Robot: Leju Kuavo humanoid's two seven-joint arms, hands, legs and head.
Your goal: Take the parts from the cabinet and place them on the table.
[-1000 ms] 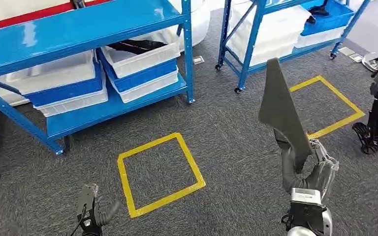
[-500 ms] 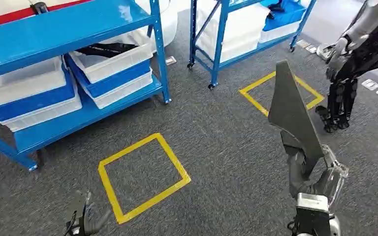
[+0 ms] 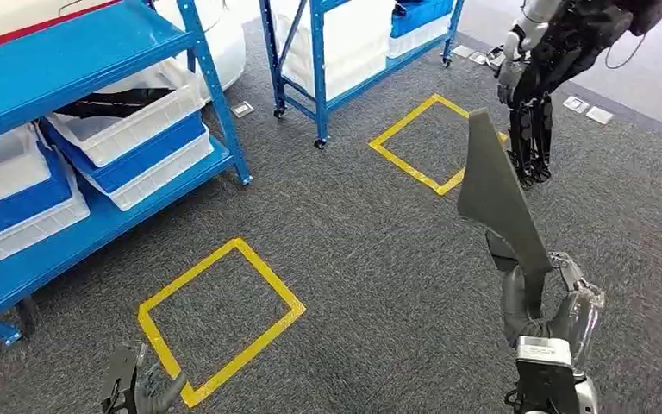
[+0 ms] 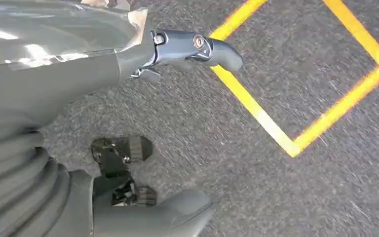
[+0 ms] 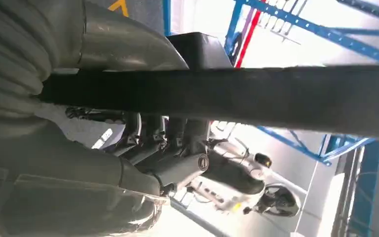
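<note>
A: We see our right hand (image 3: 541, 297) low on the right of the head view, fingers wrapped around the lower end of the flat, dark grey, blade-shaped plastic part (image 3: 493, 197), which stands upright over the grey carpet.

B: Agreed. In the right wrist view the same part (image 5: 237, 96) runs as a dark bar across the picture, with our dark fingers (image 5: 172, 140) curled against it.

A: And our left hand (image 3: 138, 392)?

B: It hangs low at the bottom left, holding nothing. The left wrist view shows the hand (image 4: 143, 113) with its thumb and a finger apart over the carpet, so we call it released.

A: Its fingertips sit just beside a corner of the near yellow tape square on the floor (image 3: 221, 316). A second yellow tape square (image 3: 414, 142) lies farther off.

B: On the left stands the blue metal shelving rack (image 3: 78, 60), carrying white and blue plastic bins (image 3: 129, 138); one bin has something dark in it. A second blue rack (image 3: 319, 69) is behind.

A: A dark humanoid robot (image 3: 543, 69) stands at the top right.

B: As for writing, we see a small white label on our right wrist, too small to read.
</note>
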